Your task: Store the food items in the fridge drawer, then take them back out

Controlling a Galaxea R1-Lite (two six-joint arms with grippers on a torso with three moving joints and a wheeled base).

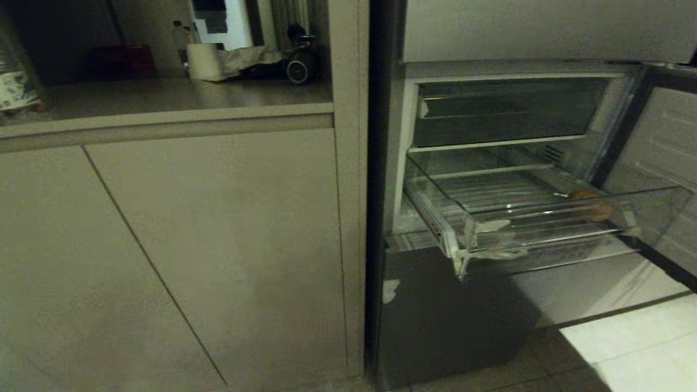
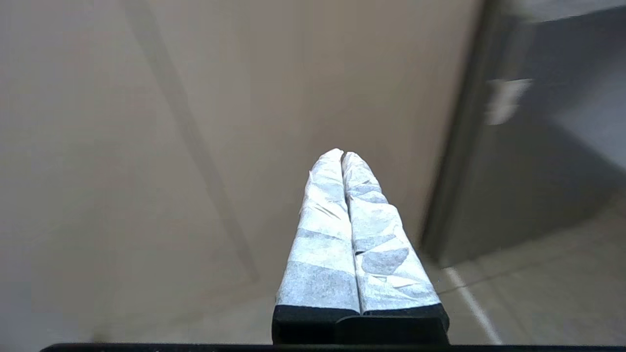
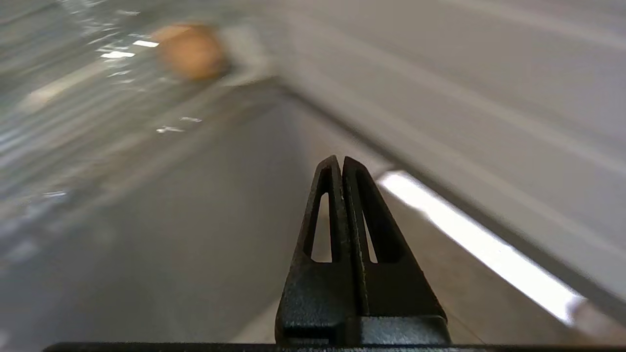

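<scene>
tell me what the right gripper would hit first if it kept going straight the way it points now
Probably the grey fridge panel under the pulled-out drawer. The shut right gripper aims below the orange-brown fruit, though depth is hard to judge.

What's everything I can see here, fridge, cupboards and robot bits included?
Fridge drawer: one, clear plastic with tape scraps at a front corner, pulled out of the open fridge.
Food item: one, round, orange-brown, at the drawer's right end.
Upper fridge bin: one, clear, pushed in above the drawer.
Cabinet doors: beige, left of the fridge.
Paper roll: one, whitish, on the counter.
Left gripper: one, taped white, shut, before the cabinet.
Right gripper: one, black, shut, below the drawer.
</scene>
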